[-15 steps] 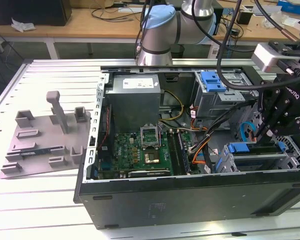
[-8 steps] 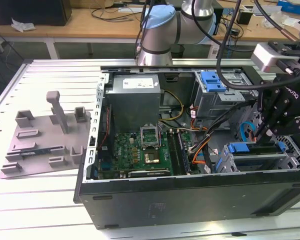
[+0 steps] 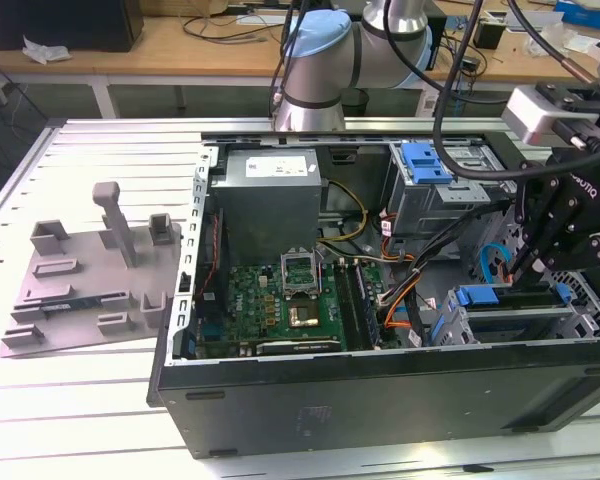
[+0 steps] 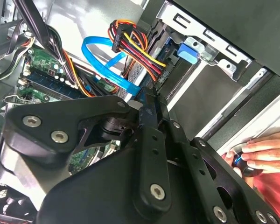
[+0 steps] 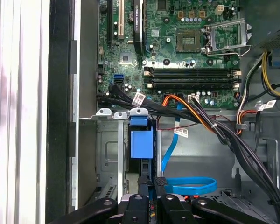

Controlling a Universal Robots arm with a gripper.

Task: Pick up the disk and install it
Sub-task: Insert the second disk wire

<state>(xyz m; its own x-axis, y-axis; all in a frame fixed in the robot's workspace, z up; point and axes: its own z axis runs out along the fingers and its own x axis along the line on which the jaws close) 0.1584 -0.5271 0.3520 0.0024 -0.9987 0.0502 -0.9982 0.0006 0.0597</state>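
Your black two-fingered gripper [image 5: 151, 183] hung inside the open grey computer case [image 3: 380, 400], fingers drawn close together. The disk's blue plastic carrier [image 5: 142, 142] sat just beyond the fingertips, slotted in the grey metal cage [image 5: 109, 154] (drive body hidden).

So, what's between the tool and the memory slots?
In the first wrist view: a blue plastic tab on the drive cage, then black and orange cables.

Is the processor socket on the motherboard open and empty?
Yes, in the first wrist view the processor socket lies bare, its metal retention frame swung aside on the motherboard.
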